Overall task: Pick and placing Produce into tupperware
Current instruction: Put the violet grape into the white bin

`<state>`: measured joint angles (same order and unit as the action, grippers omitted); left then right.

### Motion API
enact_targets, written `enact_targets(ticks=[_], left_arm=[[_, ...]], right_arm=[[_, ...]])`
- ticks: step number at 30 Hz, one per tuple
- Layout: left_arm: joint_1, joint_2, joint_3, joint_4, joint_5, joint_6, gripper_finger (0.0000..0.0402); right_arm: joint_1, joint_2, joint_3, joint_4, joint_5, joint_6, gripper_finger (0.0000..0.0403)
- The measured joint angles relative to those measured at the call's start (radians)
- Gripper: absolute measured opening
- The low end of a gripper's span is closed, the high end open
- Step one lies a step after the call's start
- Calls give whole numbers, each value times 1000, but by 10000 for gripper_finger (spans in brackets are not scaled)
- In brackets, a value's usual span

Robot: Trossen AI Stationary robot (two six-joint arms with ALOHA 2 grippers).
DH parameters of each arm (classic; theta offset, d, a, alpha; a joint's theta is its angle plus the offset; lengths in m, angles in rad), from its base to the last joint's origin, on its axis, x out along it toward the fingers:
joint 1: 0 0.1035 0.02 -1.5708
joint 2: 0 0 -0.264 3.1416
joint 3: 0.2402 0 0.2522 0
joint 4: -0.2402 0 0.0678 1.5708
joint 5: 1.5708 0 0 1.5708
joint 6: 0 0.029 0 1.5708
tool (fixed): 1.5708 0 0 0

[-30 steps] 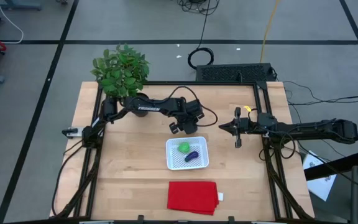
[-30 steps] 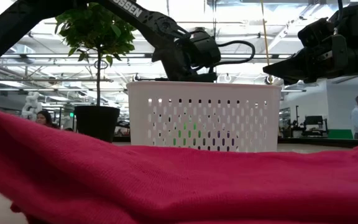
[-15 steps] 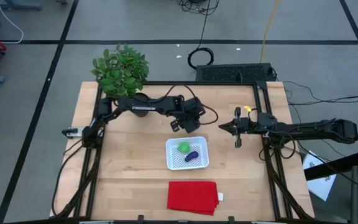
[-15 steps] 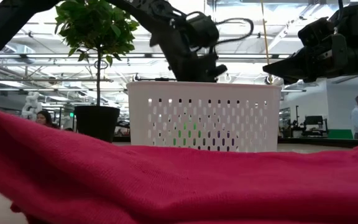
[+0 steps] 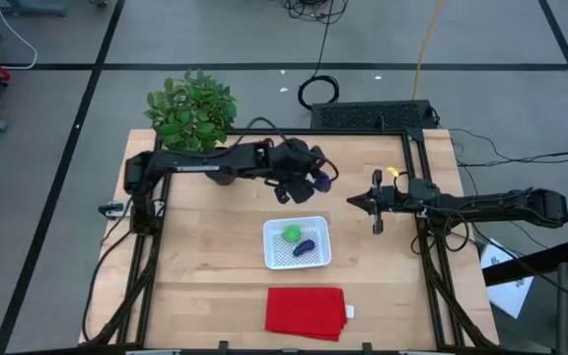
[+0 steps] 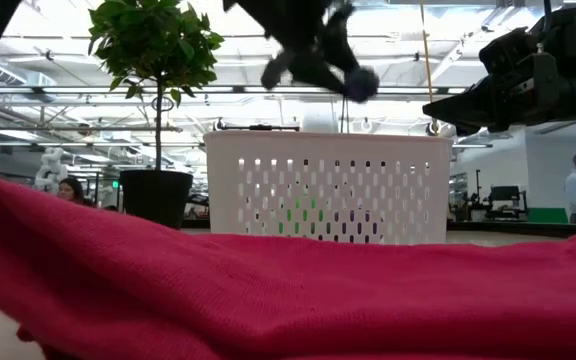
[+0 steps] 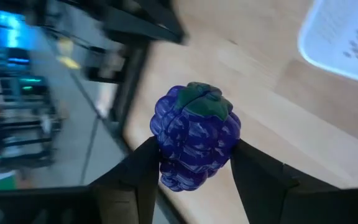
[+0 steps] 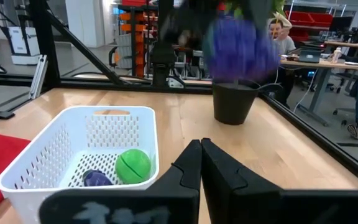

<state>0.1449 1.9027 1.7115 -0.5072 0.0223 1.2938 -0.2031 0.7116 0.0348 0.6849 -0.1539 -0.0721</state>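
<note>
Two pieces, round green [image 5: 291, 234] and dark purple [image 5: 305, 247], already lie in the white tupperware [image 5: 321, 258]; the third, a rounded purple grape cluster [image 7: 194, 135], is pinched in the left gripper [image 5: 309, 183], raised just beyond the far rim. Best carried squarely over the basket, lowered before release. Right gripper [image 5: 377, 204] waits beside, fingers together; low view's red cloth [image 6: 268, 290] hides the tabletop.

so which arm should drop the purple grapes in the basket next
Left. The left gripper already holds the purple grapes raised just behind the white basket. The right gripper waits shut and empty off to the side.
</note>
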Motion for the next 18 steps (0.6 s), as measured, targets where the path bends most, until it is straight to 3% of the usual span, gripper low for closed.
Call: enact_targets(ticks=[10, 18], left_arm=[[-29, -216, 1, 8, 6, -151, 175], [-58, -334, 1, -10, 119, -291, 175]], right_arm=[[0, 0, 0, -1, 0, -13, 0], [0, 0, 0, -6, 0, -23, 0]])
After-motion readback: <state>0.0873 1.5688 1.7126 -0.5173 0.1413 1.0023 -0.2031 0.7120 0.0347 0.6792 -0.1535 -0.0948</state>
